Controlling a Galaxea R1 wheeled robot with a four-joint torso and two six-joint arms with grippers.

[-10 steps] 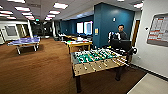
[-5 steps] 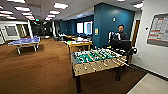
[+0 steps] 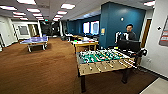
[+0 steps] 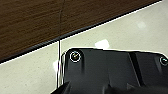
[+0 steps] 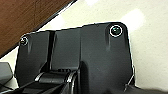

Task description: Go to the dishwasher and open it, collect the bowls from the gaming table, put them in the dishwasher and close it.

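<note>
The long white-topped table with yellow edging (image 3: 86, 43) stands behind the green-field table-football table with wooden sides (image 3: 103, 61), which hides part of it. A small lime-green spot (image 3: 75, 41) sits on its near end, too blurred to say if it is a bowl. A person (image 3: 129, 33) stands behind a dark screen (image 3: 129, 45), cut off below the chest. A blue table-tennis table (image 3: 34, 41) stands well apart on the brown carpet (image 3: 37, 72). The writing on the wall poster (image 3: 164, 35) cannot be read. Both wrist views look down on carpet meeting pale floor (image 4: 130, 32); whether the left gripper or the right gripper is open cannot be told. The scene matches half a second ago, except that everything sits further right in the head view.
</note>
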